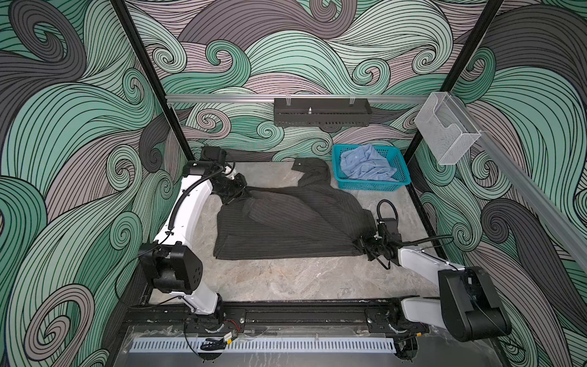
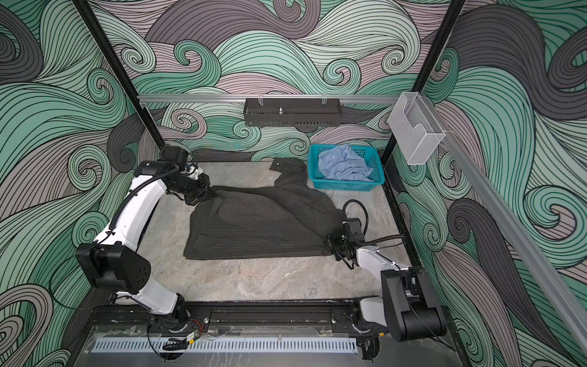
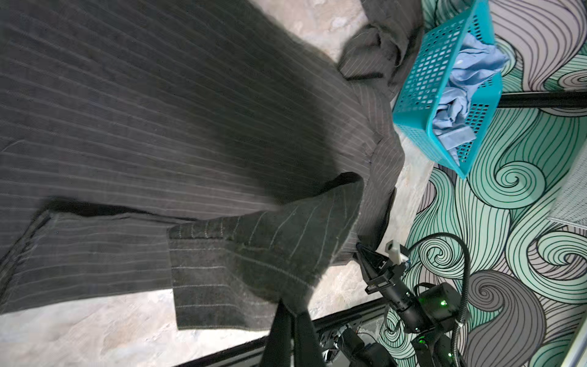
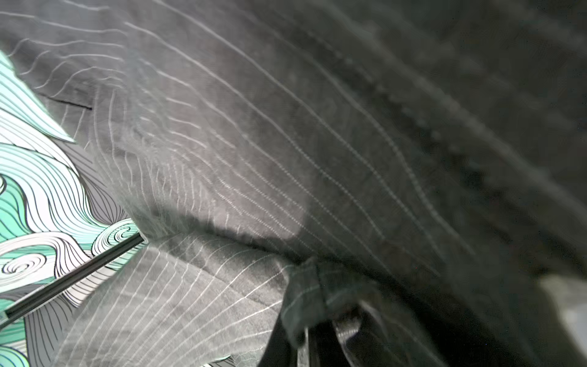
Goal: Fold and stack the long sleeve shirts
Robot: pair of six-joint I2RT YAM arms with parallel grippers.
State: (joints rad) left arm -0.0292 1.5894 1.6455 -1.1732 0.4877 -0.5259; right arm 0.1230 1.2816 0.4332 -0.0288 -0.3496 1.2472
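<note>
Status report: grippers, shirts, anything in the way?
Left gripper, right gripper: both shut on grey shirt. Blue shirt in basket. Basket beside grey shirt.

basket (image 1: 370, 186) far right on marble tabletop (image 1: 286, 279) | black perforated tray (image 1: 322, 112) (hung on rear rail (image 1: 222, 99)) | clear holder (image 1: 444, 127)

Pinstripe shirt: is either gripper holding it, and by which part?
Both hold the pinstripe shirt: the left gripper is shut on the cuff end of a sleeve, the right gripper on bunched cloth at the shirt's near right corner.
</note>
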